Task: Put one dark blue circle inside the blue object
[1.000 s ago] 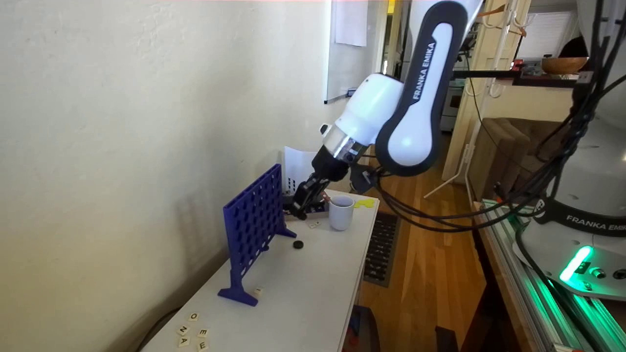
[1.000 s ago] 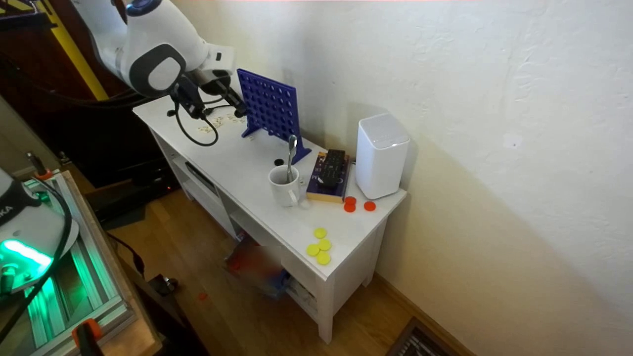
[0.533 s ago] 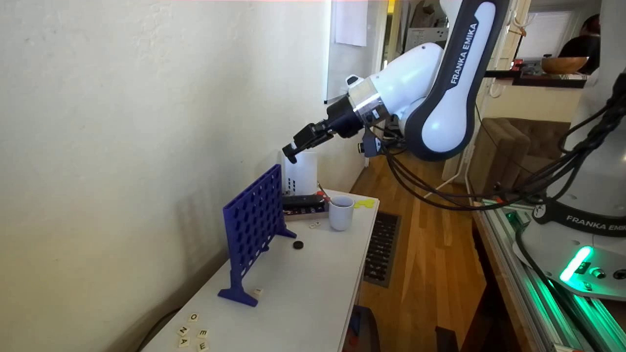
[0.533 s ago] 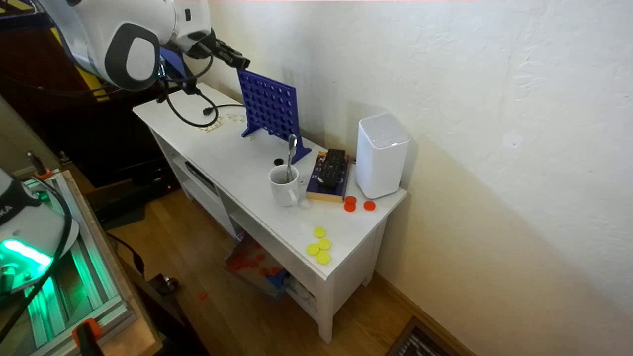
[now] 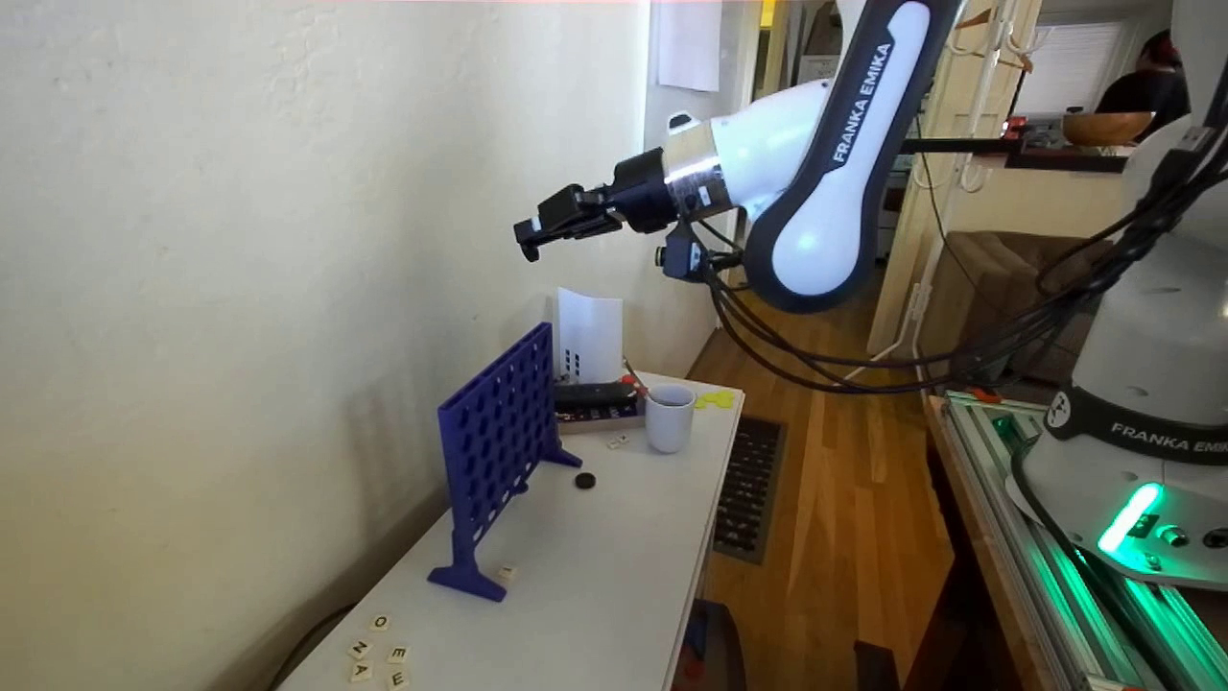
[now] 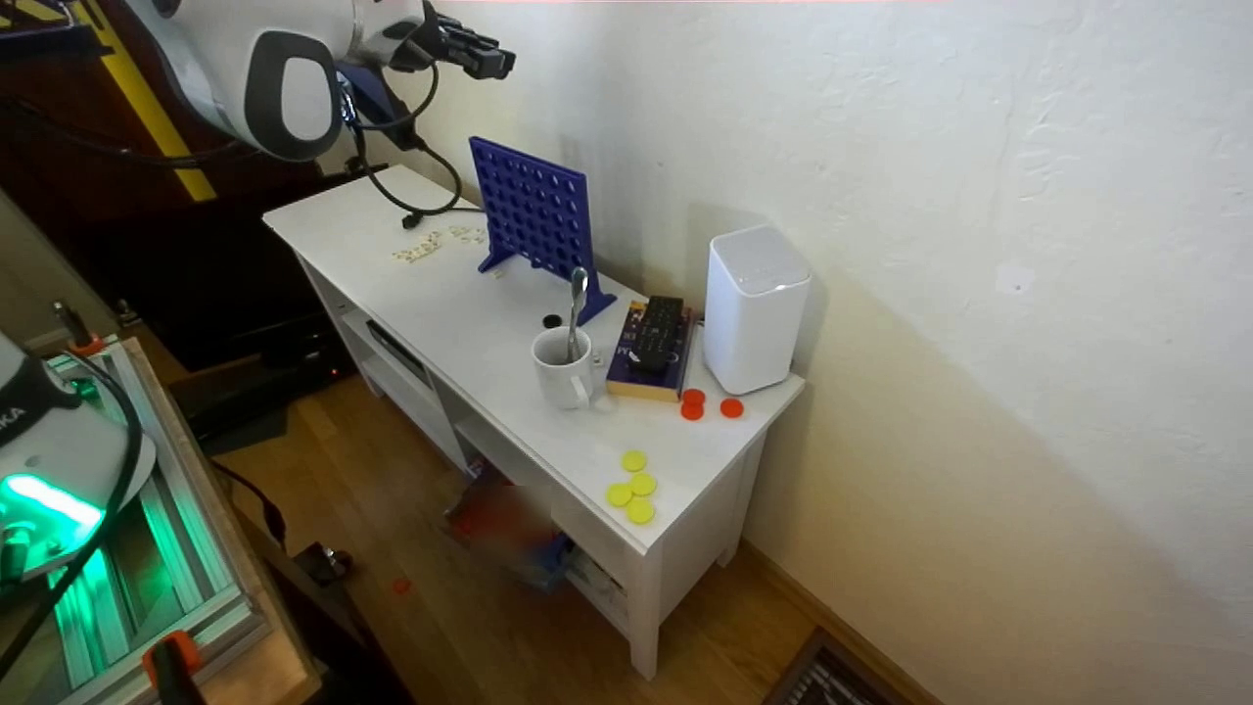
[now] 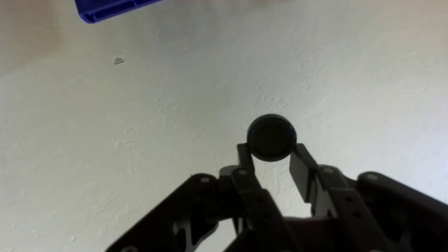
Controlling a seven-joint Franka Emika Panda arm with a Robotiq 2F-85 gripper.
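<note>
Alignment, apparently: dark disc (image 7: 271,137) pinched in Robotiq gripper (image 5: 527,240), higher than Connect Four rack (image 7: 106,7) (left, wrist view); next, centring and lowering in.

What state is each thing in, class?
Blue rack: upright
Held dark disc: gripped, outside the blue rack
Jaws: shut on the held dark disc
Other dark disc: flat
White mug: upright
Spoon: leaning in the white mug
Book: closed, lying flat
Remote: atop the book
White box: upright
Tabletop red discs: flat
Yellow discs: flat
Base light: lit green

arm (image 5: 859,125): raised, bent | wrist (image 5: 696,171): nearly level | gripper (image 7: 272,149): clamped, tipped slightly downward
</note>
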